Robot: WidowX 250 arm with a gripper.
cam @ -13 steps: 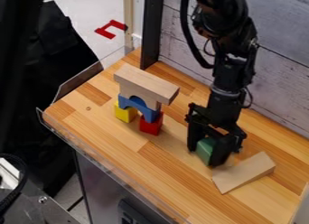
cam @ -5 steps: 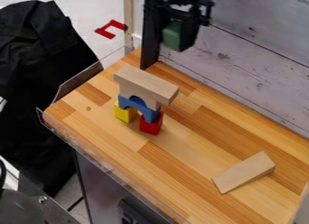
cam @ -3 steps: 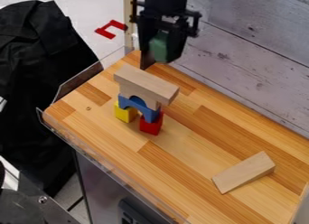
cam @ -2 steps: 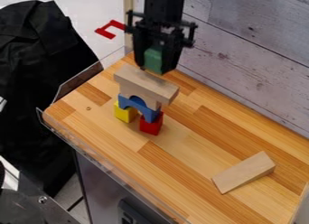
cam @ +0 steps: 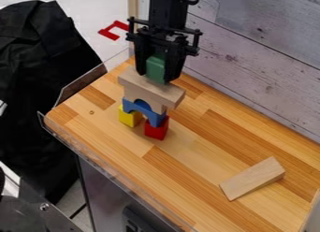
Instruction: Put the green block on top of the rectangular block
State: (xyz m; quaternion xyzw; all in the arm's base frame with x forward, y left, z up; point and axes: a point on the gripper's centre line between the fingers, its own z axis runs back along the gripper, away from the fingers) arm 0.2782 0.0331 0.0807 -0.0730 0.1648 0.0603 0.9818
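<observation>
Pinching green block (cam: pixel 156 69): gripper (cam: pixel 159 73), over the rectangular block (cam: pixel 150 88) atop the stack; contact with it unclear. Under that, blue arch (cam: pixel 144 111) on yellow (cam: pixel 129 117) and red blocks (cam: pixel 156 128). Wood-strip surface (cam: pixel 187 166), wedge (cam: pixel 253 177) lying on it. Whitewashed plank wall (cam: pixel 250 62) behind, black cloth (cam: pixel 44 86) beside.

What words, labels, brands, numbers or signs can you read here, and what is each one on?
None can be read.
Green block, rectangular block, wedge: no print I can make out.
Gripper: no legible marking.
Red angular shape beyond the table: no readable letter.
Dark fitting below: too small to tell.
</observation>
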